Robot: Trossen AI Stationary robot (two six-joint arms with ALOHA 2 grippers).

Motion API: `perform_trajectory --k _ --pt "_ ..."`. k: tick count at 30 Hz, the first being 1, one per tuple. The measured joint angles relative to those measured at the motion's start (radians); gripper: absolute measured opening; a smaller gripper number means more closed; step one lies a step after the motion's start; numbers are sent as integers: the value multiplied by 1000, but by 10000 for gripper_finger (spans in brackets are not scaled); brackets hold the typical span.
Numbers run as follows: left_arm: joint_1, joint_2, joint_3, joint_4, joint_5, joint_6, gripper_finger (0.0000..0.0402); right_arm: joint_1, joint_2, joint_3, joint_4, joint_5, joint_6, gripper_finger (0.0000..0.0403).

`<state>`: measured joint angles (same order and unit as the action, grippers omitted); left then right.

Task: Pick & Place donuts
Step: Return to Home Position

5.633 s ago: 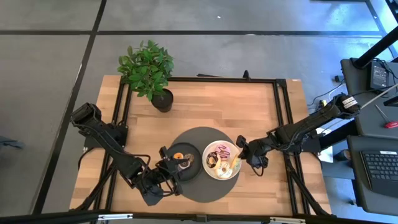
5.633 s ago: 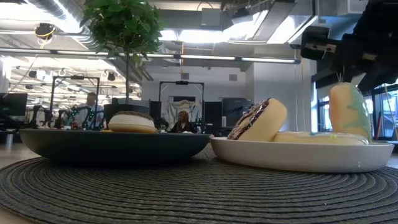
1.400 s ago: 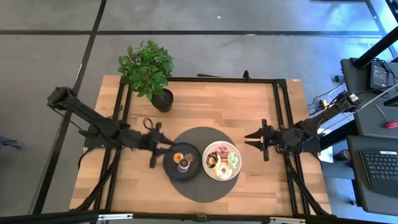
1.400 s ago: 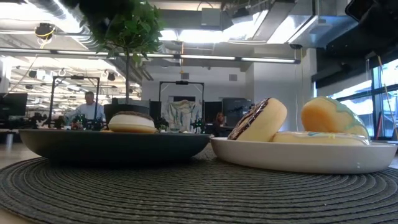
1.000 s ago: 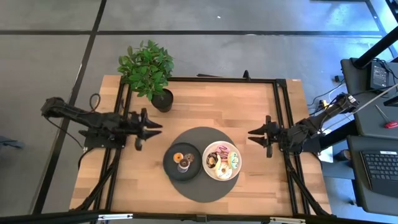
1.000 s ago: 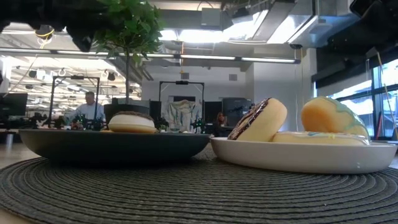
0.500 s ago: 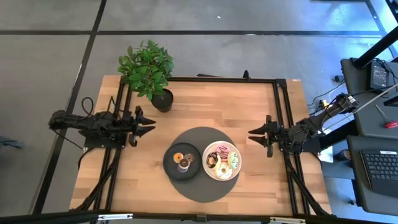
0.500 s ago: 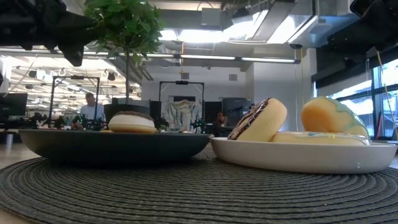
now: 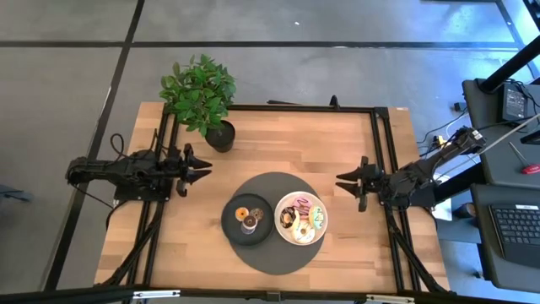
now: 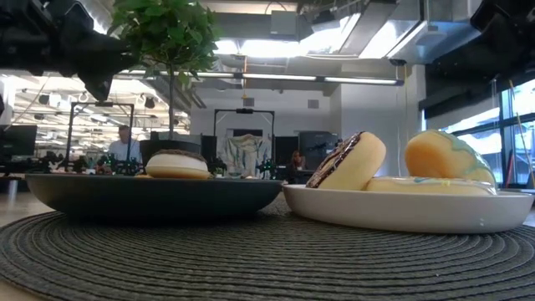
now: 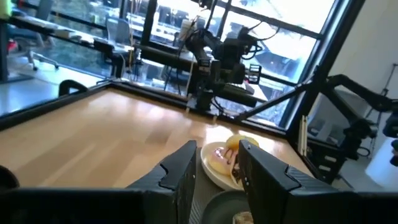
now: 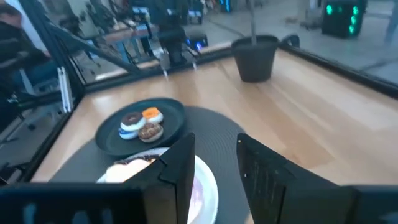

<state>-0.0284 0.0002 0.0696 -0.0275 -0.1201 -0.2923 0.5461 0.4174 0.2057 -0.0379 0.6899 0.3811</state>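
Presently, small iced ring-shaped donuts [image 9: 314, 218] are being borne on round dark grey plate [image 9: 226, 221] and round white plate [image 9: 302, 241]. Dark two-finger left gripper [image 9: 198, 169] and right gripper [image 9: 346, 180] are being carried spread, empty. Risk: tilted chocolate-iced donut [image 10: 347, 161] being toppled by arm vibration.

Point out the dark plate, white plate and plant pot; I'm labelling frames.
dark plate [image 9: 229, 224]: high view, bare left rim.
white plate [image 9: 300, 241]: high view, lower rim.
plant pot [image 9: 223, 140]: high view, pot's dark side.

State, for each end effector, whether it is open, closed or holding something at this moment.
Left end effector: open, holding nothing.
Right end effector: open, holding nothing.
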Motion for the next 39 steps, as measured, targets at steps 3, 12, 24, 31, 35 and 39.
perform_trajectory --k 3,12,24,31,35,39 --pt "0 0 0 11 3 7 116 -1 0 -75 167 0 -73 122" --pt "0 0 0 9 -21 8 116 -23 -20 -199 332 0 -117 122" --pt "0 0 -61 74 -27 12 116 -27 -162 -199 295 -1 -188 122" --pt "0 0 -61 70 -66 64 116 -27 -303 -199 169 38 -213 122" --pt "0 0 -61 69 -63 123 116 -27 -374 -199 117 19 -230 122" --pt "0 0 -61 70 -63 123 115 -27 -412 -199 116 8 -311 122"
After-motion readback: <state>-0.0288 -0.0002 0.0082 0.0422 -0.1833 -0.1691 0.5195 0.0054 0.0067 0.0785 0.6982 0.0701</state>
